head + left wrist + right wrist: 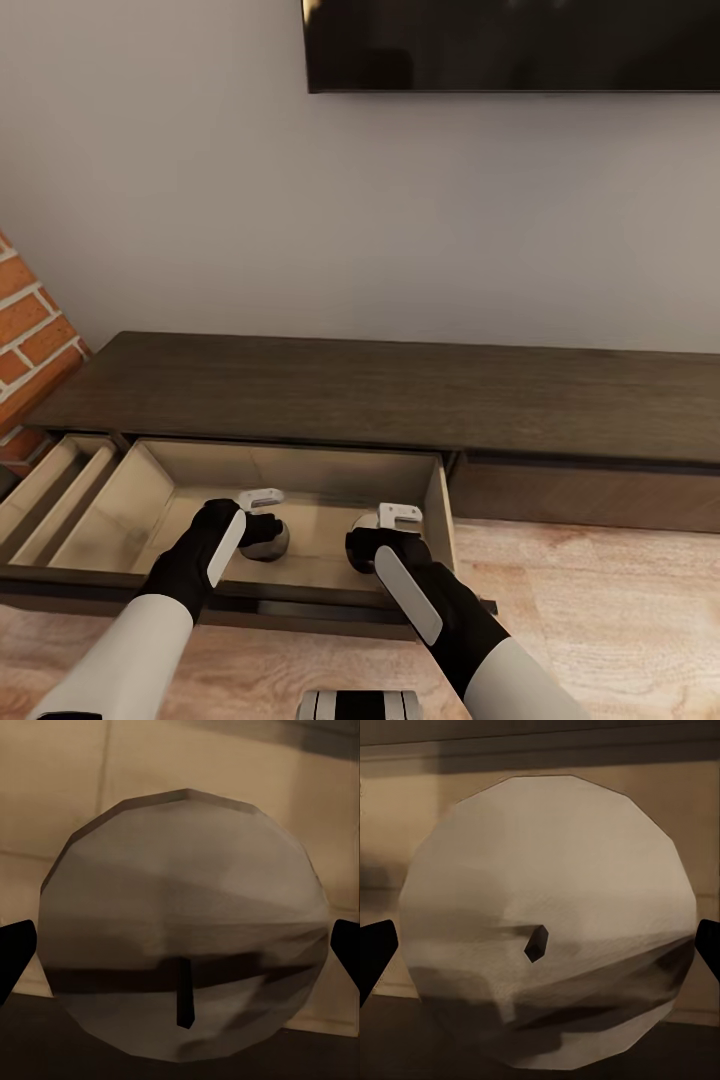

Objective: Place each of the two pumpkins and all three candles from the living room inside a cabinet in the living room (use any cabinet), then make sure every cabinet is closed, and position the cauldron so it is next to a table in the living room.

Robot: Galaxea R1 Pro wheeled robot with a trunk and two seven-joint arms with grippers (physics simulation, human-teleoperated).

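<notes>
I have both arms reaching down into the open drawer of the long dark cabinet, which stands against the grey wall under a wall-mounted screen.

My left gripper is inside the drawer with a short cream candle between its fingers. On the left wrist camera the candle sits end-on between the two dark fingertips, its dark wick a short line running down from the middle of its face. The fingertips stand at the candle's sides, but I cannot tell whether they press on it.

My right gripper is also in the drawer, further right, over a second candle of which I see a pale edge from the head camera. The right wrist camera shows that candle end-on too, with a small dark wick, and the fingertips at either side. Again I cannot tell if they are clamped on it.

A second pale-lined drawer stands open to the left, beside the brick fireplace. The wooden floor runs along in front of the cabinet.
</notes>
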